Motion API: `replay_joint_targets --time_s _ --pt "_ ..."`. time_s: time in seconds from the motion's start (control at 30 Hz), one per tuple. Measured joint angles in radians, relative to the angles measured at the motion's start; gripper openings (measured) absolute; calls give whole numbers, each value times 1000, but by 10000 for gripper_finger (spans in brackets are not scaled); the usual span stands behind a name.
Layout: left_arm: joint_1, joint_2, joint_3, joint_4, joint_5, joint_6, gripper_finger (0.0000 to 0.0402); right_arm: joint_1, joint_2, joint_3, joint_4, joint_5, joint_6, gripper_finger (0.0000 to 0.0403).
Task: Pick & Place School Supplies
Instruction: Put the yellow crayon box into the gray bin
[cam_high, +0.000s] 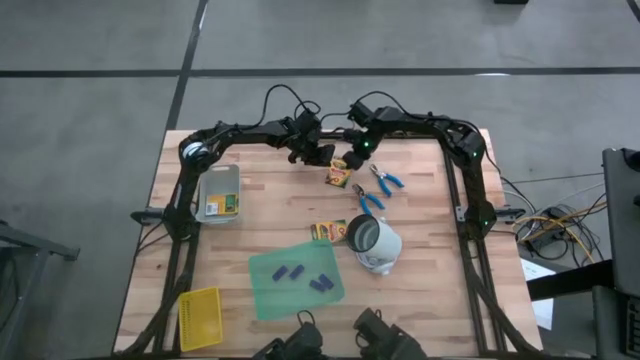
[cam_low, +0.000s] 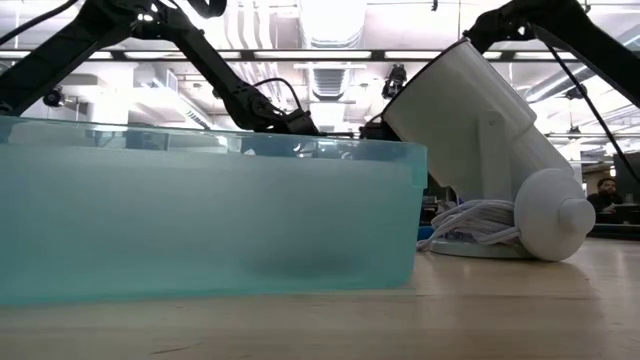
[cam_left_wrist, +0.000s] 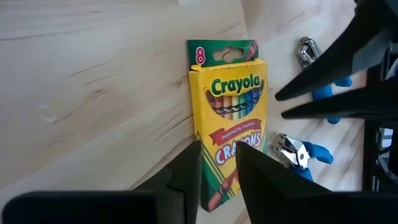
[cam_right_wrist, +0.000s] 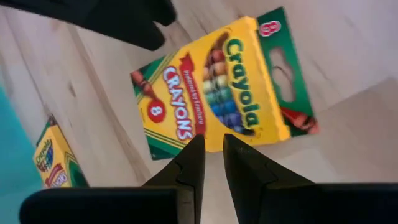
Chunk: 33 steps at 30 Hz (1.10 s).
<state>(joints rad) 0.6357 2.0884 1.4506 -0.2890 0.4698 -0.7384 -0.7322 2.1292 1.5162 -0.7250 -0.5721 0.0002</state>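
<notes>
On a pale wooden table (cam_high: 420, 200), both arms met over one crayon box (cam_high: 339, 175) near the far edge: the left gripper (cam_left_wrist: 217, 165) clamped its edge, the right gripper (cam_right_wrist: 213, 155) hovered by its side. Pliers (cam_high: 385, 180) lay just beside.

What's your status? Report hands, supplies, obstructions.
Left hand, right hand both at far crayon box. Pliers close beside it. Nothing on top of box.

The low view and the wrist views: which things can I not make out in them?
- Low view: the green bin blocks the near table; the white device hides the rest.
- Left wrist view: the left hand covers the crayon box's lower end.
- Right wrist view: a second box is blurred.
</notes>
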Motion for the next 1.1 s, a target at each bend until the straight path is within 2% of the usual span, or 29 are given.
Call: replay_joint_targets --time_s 0.5,0.77,0.97,1.1 --pt "-6 0 0 0 -45 10 103 9 0 -1 -4 42 15 57" --pt "-8 0 0 1 -45 58 103 23 0 -2 -5 60 -107 57" --pt "-8 0 0 4 -45 69 103 45 0 -14 -2 125 -130 57" --pt "-8 0 0 5 -45 78 103 50 0 -23 2 126 -130 57"
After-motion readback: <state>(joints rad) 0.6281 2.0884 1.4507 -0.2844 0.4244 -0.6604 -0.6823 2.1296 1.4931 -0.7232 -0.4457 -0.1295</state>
